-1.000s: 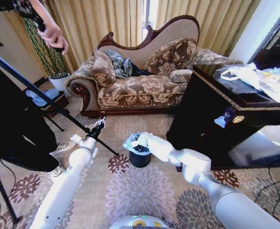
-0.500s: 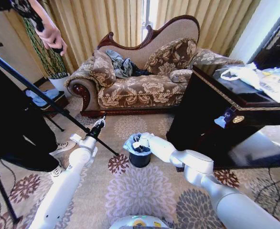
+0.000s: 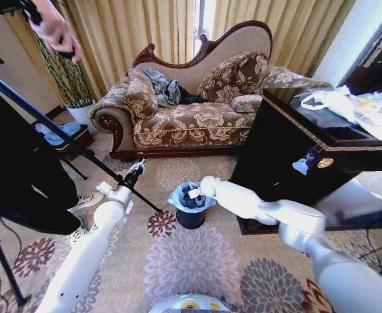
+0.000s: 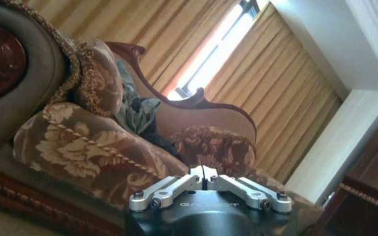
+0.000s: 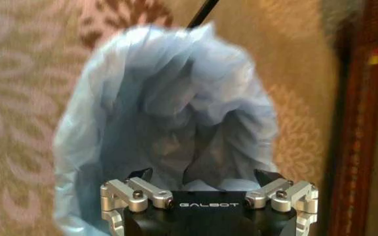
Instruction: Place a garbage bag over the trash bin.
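Right gripper (image 3: 192, 193), fingers spread, sits in the garbage bag (image 3: 180, 196) atop the trash bin (image 3: 190, 218); lining step, I'd guess. Next: lift clear of the bag. Left gripper (image 3: 139, 167) hangs clenched, a little left of centre.

1. Floral brown sofa (image 3: 191, 107) with carved dark wood frame, clothes (image 3: 168, 88) heaped on its seat.
2. Behind sofa: tan pleated curtains (image 3: 139, 29), bright daylight through a narrow gap.
3. In front of sofa: beige carpet (image 3: 197, 261) with flower medallions.
4. Right of sofa: dark wooden bench (image 3: 321, 153) carrying white bags.
5. Left of sofa: black tripod leg (image 3: 41, 117).
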Tool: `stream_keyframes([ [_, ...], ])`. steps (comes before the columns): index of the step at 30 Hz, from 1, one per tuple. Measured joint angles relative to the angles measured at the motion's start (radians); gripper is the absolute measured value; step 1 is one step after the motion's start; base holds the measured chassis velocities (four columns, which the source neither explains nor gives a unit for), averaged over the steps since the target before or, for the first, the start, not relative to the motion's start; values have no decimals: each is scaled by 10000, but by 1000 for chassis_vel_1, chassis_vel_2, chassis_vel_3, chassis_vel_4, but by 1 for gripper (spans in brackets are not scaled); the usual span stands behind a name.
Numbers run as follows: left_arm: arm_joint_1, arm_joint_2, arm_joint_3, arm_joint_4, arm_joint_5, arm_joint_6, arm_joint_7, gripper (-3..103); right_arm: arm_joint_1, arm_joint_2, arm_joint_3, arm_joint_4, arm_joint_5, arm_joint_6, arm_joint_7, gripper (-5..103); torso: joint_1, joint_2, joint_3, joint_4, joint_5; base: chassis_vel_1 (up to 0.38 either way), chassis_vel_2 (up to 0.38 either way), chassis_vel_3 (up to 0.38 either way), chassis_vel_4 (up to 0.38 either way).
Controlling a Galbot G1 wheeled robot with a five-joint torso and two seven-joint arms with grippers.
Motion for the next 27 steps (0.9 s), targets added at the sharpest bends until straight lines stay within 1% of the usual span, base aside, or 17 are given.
stream_keyframes([
  [2, -1, 144, 62, -43, 14, 68, -106, 0, -71, -579, 366, 1031, 568, -350, 60, 100, 0, 0, 0, 1, 0, 0, 0, 0, 0],
  [3, -1, 144, 62, -43, 14, 68, -106, 0, -71, -579, 366, 1031, 568, -350, 60, 100, 0, 0, 0, 1, 0, 0, 0, 0, 0],
  [5, -64, 447, 158, -173, 27, 265, -360, 0, -528, -1678, 1310, 2814, 1866, -1042, 516, 100, 0, 0, 0, 2, -2, 0, 0, 0, 0],
  [6, -64, 447, 158, -173, 27, 265, -360, 0, -528, -1678, 1310, 2814, 1866, -1042, 516, 100, 0, 0, 0, 2, -2, 0, 0, 0, 0],
  [7, -122, 577, 180, -263, 31, 391, -536, 0, -810, -2138, 1801, 3485, 2580, -1321, 950, 100, 0, 0, 0, 2, 3, 0, 0, 0, 0],
  [9, -202, 827, 189, -451, 140, 687, -923, 0, -1477, -3187, 2737, 4909, 4956, -1697, 2910, 100, 0, 0, -1, -4, -1, 0, 0, 0, 0],
  [10, -202, 827, 189, -451, 140, 687, -923, 0, -1477, -3187, 2737, 4909, 4956, -1697, 2910, 100, 0, 0, -1, -4, -1, 0, 0, 0, 0],
  [12, -200, 1058, 163, -654, 180, 958, -1367, 0, -2104, -3980, 3388, 5980, 7042, -1788, 5008, 100, -1, 1, -1, -3, 3, 0, 0, 0, 0],
  [13, -200, 1058, 163, -654, 180, 958, -1367, 0, -2104, -3980, 3388, 5980, 7042, -1788, 5008, 100, -1, 1, -1, -3, 3, 0, 0, 0, 0],
  [15, -122, 1176, 58, -885, 295, 1113, -1882, 0, -3088, -4618, 4379, 6906, 8678, -1711, 6615, 100, 0, 1, -1, 0, -4, 0, 0, 0, 0],
  [17, -17, 1188, -99, -1136, 356, 1286, -2371, 0, -4099, -4902, 5197, 7597, 9677, -1527, 7790, 100, -1, 1, -2, -1, -2, 0, 0, 0, 0],
  [18, -17, 1188, -99, -1136, 356, 1286, -2371, 0, -4099, -4902, 5197, 7597, 9677, -1527, 7790, 100, -1, 1, -2, -1, -2, 0, 0, 0, 0],
  [20, 140, 1182, -228, -1338, 476, 1372, -2756, 0, -5068, -4966, 5901, 8149, 10269, -1317, 8899, 100, -1, 1, -2, -3, 3, 0, 0, 0, 0],
  [21, 380, 1157, -354, -1500, 692, 1391, -3038, -2, -5977, -4871, 6583, 8488, 10360, -952, 9854, 100, -1, 1, -2, -3, 3, 0, 0, 0, 0],
  [22, 614, 1137, -468, -1581, 937, 1384, -3180, 0, -6565, -4760, 7038, 8591, 10152, -666, 10148, 100, -2, 1, -2, -2, -2, 0, 0, 0, 0],
  [26, 1071, 1092, -738, -1688, 1446, 1290, -3272, 4, -7802, -4504, 8069, 8645, 9525, -176, 10181, 100, -1, 1, -1, 3, -4, 0, 0, 0, 0],
  [27, 1875, 989, -1310, -1962, 1872, 1193, -3295, 12, -9452, -4135, 9494, 8767, 8782, 277, 9926, 100, -1, 0, 0, 1, -3, 0, 0, 0, 0],
])
